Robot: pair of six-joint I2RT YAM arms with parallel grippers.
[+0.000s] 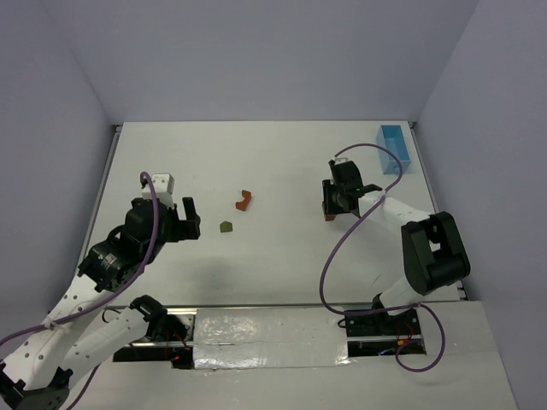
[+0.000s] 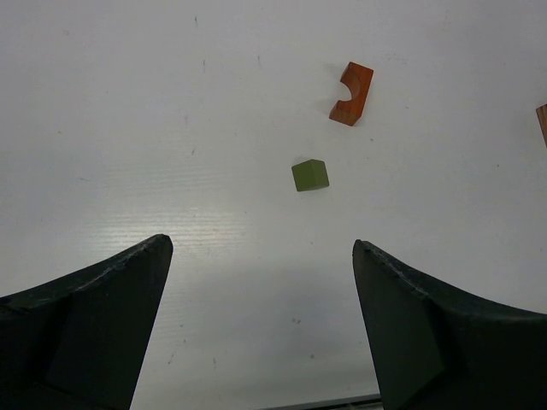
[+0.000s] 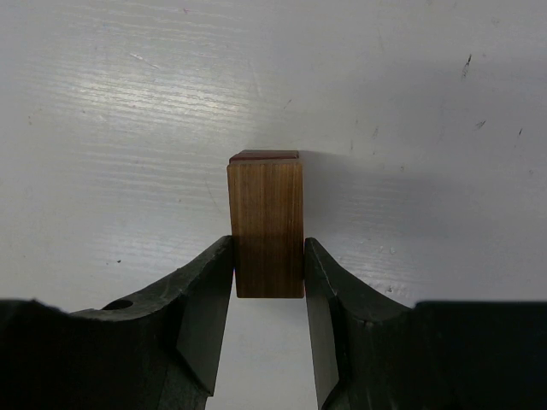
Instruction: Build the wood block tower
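White tabletop [image 1: 282,162] carries no tower yet: left gripper [image 2: 261,242] hovers with jaws wide; green block [image 1: 226,227] and orange arch [image 1: 245,201] lie apart mid-table, unstacked; right gripper [image 3: 268,248] pinches an upright brown block [image 3: 266,205] at right, so stacking seems barely begun.

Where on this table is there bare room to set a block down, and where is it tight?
Bare: the far-left table between the back edge and the left fingers; the middle strip between the orange arch and the brown block in the right fingers. Tight: around the arch and green block, and by the blue box.
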